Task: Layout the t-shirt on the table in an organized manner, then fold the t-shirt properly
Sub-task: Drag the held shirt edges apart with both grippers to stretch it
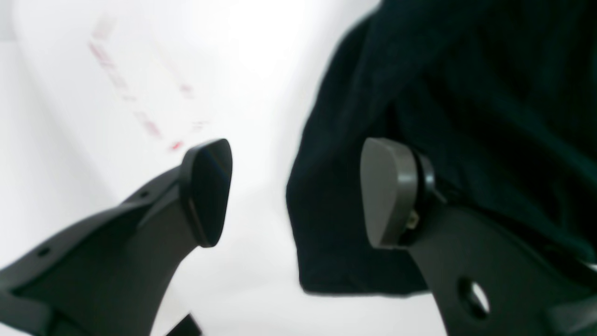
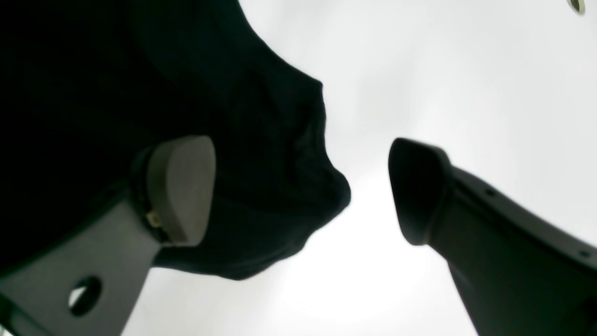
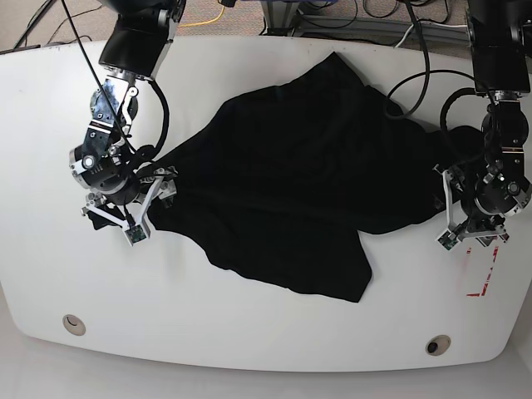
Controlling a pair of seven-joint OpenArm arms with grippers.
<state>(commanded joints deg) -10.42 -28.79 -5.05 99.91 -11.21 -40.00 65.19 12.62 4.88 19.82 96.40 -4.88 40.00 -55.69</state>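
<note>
Left gripper (image 1: 294,191) fills lower frame of left wrist view, jaws apart, nothing clamped; t-shirt (image 1: 443,116) edge hangs between fingers, nearer right finger. Right gripper (image 2: 301,191) same: jaws apart, black cloth fold (image 2: 261,186) between pads, not pinched. Base view: t-shirt (image 3: 307,174) lies crumpled across centre of white table (image 3: 249,332), corners reaching toward both grippers. Red tape mark (image 3: 486,270) at right edge, just below left gripper (image 3: 472,224). Round holes (image 3: 73,323) at lower left and lower right.

The white table (image 3: 266,341) is covered across its middle by the crumpled black t-shirt (image 3: 307,166); red tape marks (image 3: 486,278) are seen near its right edge.
</note>
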